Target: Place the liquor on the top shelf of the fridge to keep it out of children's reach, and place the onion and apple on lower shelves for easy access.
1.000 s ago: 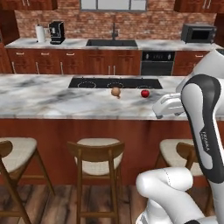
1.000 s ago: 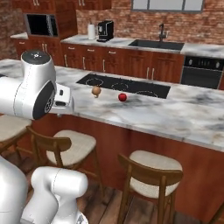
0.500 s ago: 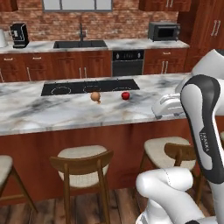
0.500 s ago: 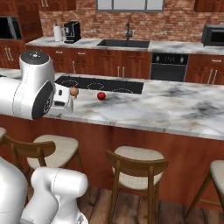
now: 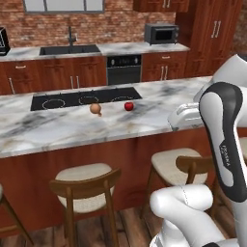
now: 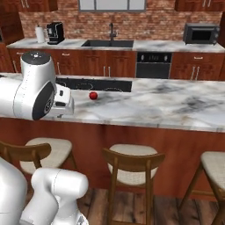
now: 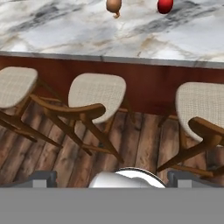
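Tool [image 7: 111,177] spread wide, holding nothing; we judge the onion [image 5: 95,108] and apple [image 5: 129,106] on the surface [image 5: 58,128] light, firm, roll-prone: pinch across their middles.

Glossy veined marble counter [image 5: 72,128], wooden stools [image 7: 87,111]

"What does the big smooth white robot arm [image 5: 183,207] look like?"

"It is fat and round, with a dark grey band and tiny pale letters on its upright part."

"And its end?"

"A boxy white block."
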Tool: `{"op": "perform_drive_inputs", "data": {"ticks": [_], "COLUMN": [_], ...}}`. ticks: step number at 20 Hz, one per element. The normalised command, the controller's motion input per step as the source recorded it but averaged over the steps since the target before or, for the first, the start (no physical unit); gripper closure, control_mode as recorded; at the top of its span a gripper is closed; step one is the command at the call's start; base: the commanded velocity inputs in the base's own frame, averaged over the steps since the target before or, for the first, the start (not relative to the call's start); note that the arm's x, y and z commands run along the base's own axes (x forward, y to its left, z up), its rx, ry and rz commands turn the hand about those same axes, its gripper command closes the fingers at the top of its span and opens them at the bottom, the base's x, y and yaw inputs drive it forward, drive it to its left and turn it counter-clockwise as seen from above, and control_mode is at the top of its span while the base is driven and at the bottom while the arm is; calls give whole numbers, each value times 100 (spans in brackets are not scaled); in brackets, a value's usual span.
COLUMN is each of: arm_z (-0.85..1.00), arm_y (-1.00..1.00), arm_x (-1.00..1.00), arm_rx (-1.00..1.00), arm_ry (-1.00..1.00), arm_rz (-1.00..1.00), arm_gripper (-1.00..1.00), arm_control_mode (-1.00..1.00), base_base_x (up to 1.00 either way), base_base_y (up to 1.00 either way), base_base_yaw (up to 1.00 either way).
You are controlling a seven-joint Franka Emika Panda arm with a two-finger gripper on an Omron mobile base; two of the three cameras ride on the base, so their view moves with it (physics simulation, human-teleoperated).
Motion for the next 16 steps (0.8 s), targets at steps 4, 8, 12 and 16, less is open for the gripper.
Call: {"op": "perform_drive_inputs", "data": {"ticks": [4,8,12,16], "arm_z": [0,0,0,-1], "arm_y": [0,0,12,21], "arm_x": [0,0,35,76], "arm_rx": [0,0,0,0], "arm_ry": [0,0,0,0], "arm_rz": [0,0,-2,-5], "arm_gripper": [-100,-100,-100,-100], "arm_control_mode": [100,100,-100,-100], "base_base_x": [99,97,41,0], "base_base_y": [51,48,16,0], "base_base_yaw": [-21,-16,-3,0]}}
